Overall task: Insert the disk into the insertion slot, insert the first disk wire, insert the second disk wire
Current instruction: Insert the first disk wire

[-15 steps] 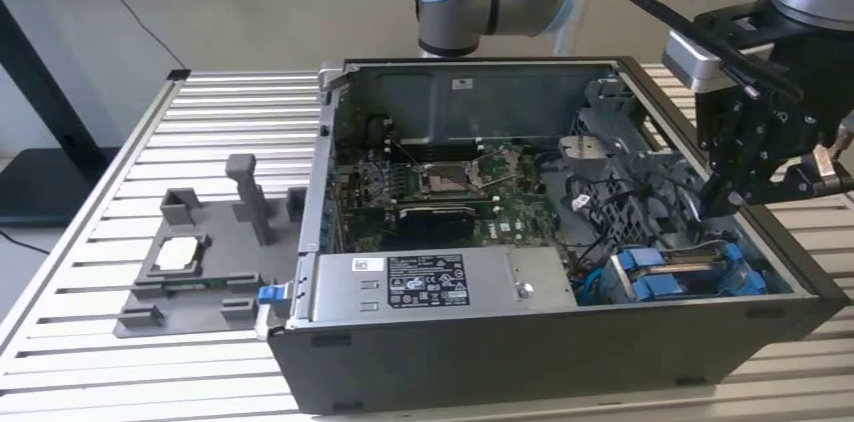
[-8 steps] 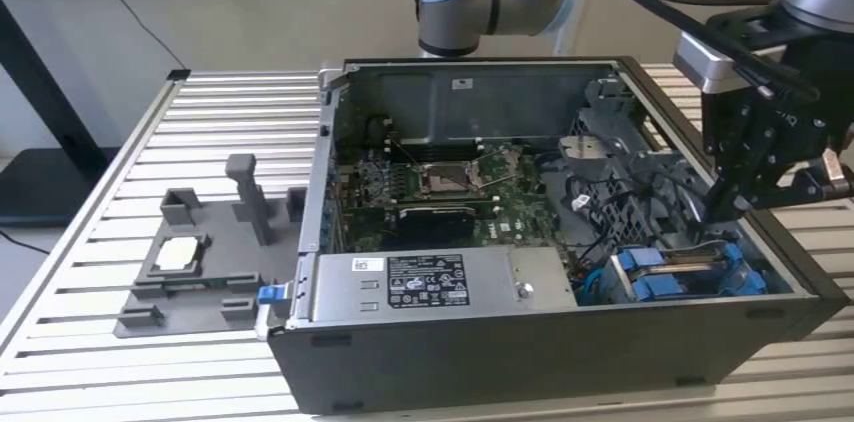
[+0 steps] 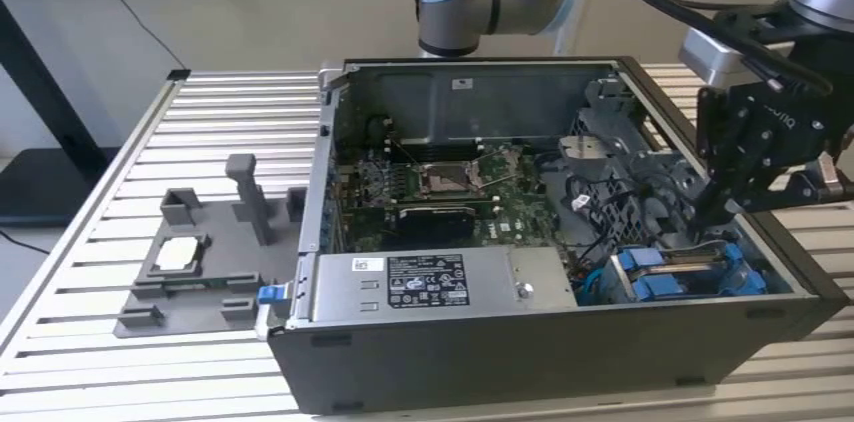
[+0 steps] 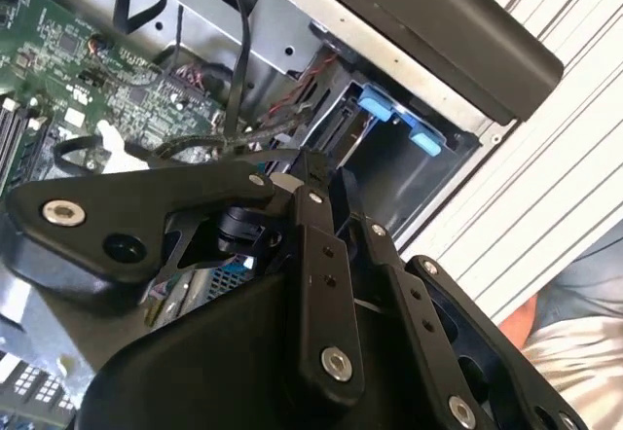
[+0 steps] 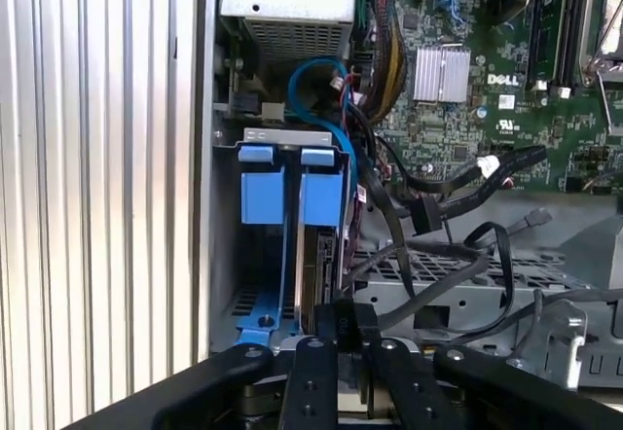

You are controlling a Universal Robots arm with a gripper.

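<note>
gripper (image 3: 726, 210) inside open computer case (image 3: 534, 367) | blue-framed disk (image 3: 689, 264) just beneath gripper, seated in case corner | power supply box (image 3: 414, 282) well apart

1. The computer case (image 3: 534, 372) stands on the table (image 3: 80, 342), with a parts tray (image 3: 187, 287) beside it on the exterior view's left.
2. Inside, the power supply box (image 3: 427, 287) lies before the motherboard (image 3: 441, 182).
3. The disk (image 3: 687, 264) seems seated in the bay at the exterior view's right, below the gripper (image 3: 725, 210).
</note>
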